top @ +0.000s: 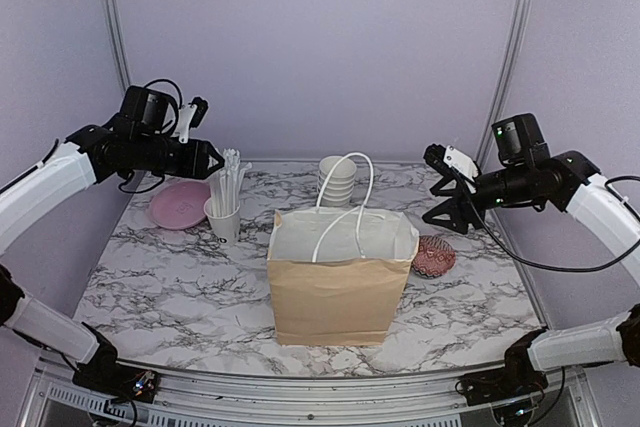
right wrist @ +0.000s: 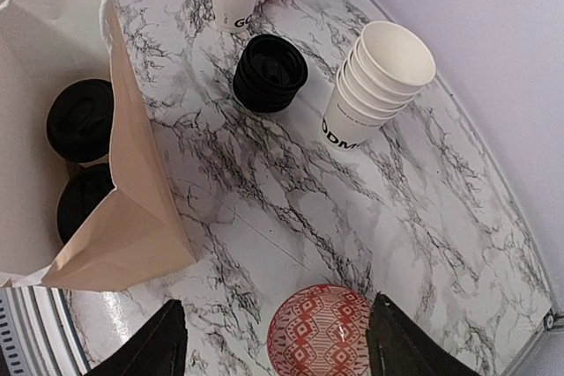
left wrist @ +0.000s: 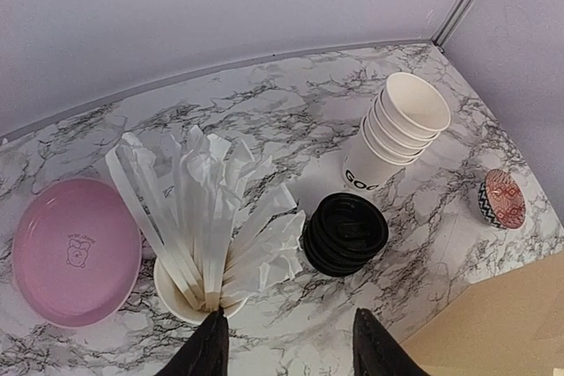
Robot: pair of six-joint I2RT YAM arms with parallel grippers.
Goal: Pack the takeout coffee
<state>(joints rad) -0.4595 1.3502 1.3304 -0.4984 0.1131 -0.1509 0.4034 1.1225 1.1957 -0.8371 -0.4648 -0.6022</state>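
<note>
Just two black-lidded takeout coffees inside the brown bag

Bright, even light casts soft shadows; everything is sharp (wrist views curve slightly).

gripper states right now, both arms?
Left gripper: open, holding nothing.
Right gripper: open, holding nothing.
</note>
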